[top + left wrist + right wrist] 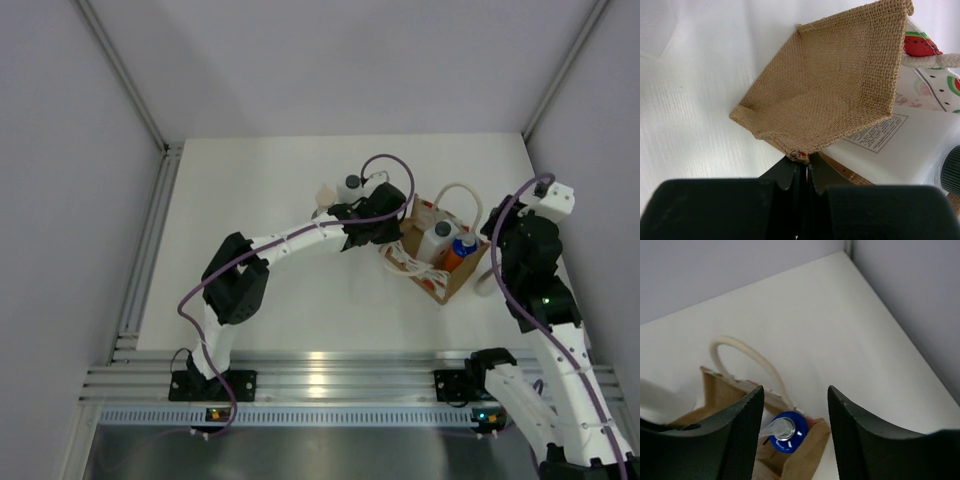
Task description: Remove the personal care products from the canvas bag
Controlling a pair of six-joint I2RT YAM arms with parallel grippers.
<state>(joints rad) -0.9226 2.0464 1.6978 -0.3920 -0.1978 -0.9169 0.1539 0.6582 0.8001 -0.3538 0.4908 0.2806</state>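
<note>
Clamps left gripper (pixel 804 167) on rim of boxy tan canvas bag (pixel 830 90), likely as anchor, and poises right gripper (pixel 795 400), released and empty, over blue-capped orange bottle (pixel 786 437).

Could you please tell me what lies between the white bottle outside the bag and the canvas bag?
The left pincer, shut on the canvas bag at its edge, lies between it and the white bottle, as the top view shows.

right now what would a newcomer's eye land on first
The tan canvas bag at the right of the table, with the left gripper pinched shut on its edge. The right gripper hangs open above it, over the blue cap of a bottle inside. A white bottle stands outside, beyond the left gripper.
</note>
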